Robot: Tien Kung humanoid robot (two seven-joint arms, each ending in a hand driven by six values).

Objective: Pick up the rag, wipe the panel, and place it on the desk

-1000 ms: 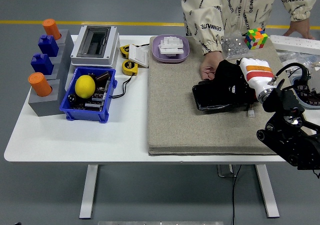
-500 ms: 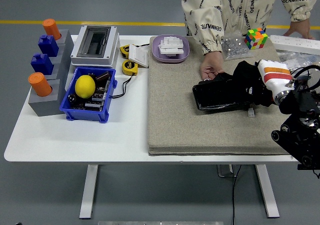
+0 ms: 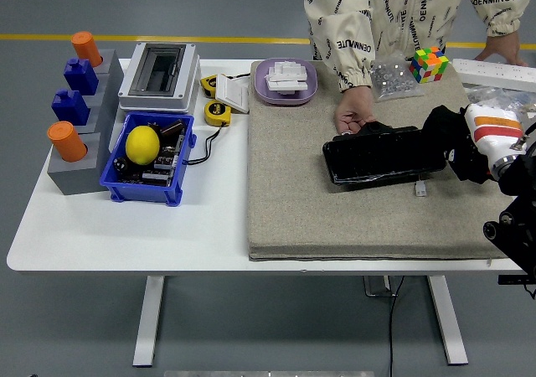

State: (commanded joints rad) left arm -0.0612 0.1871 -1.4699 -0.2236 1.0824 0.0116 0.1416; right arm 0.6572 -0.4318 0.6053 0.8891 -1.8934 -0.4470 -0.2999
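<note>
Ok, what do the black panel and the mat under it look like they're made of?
The panel looks like glossy plastic or glass: its black face shows bright reflections. The mat looks like coarse woven fabric or felt: matte beige-grey, speckled texture, thick soft edge. Neither is certain from this view.

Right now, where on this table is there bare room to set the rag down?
The mat is bare along its near edge, in front of the black panel, and on its left half below the purple tray. The white table is free in front of the blue bin. It is crowded at the far left and around the right hand holding the rag.
</note>
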